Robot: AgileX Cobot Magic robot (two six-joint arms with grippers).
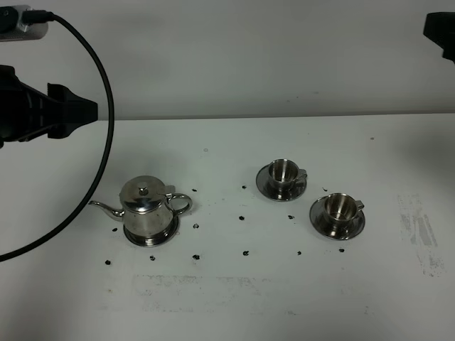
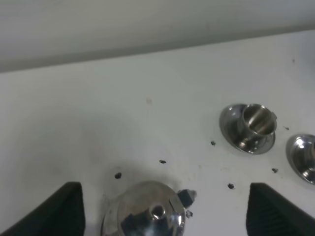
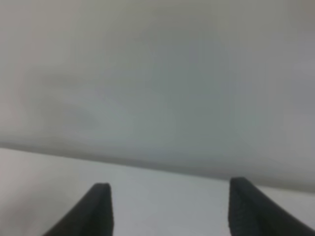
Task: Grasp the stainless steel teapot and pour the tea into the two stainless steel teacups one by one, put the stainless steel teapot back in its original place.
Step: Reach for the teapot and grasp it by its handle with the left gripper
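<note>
Two steel teacups counted right of centre on the white table (image 1: 227, 312): far teacup (image 1: 283, 170) and near teacup (image 1: 339, 207), each upright on own round saucer (image 1: 264, 187), handles to the right in the high view, close together, saucers not touching. One steel teapot (image 1: 146, 204) left of centre, upright on a round steel coaster (image 1: 151, 236), lid on, thin spout toward the left edge, loop handle toward the cups. Well apart from both cups; between them only tabletop dotted with many small black marks (image 1: 242, 217). Two grey scuffed patches, one near the right edge (image 1: 419, 231), one along the front (image 1: 185, 284). One thick black cable (image 1: 108, 114) looping down the left side from a plug block (image 1: 21, 21) in the top corner, hanging past the left arm's fingertips and clear of the pot. Left gripper (image 2: 166, 189) above and behind the teapot, fingers (image 2: 64, 211) spread wide, holding nothing; lid knob between them in the wrist view. Right gripper (image 3: 170, 183) raised at the far right, facing the blank wall, fingers (image 3: 98, 211) likewise wide apart, nothing held.
</note>
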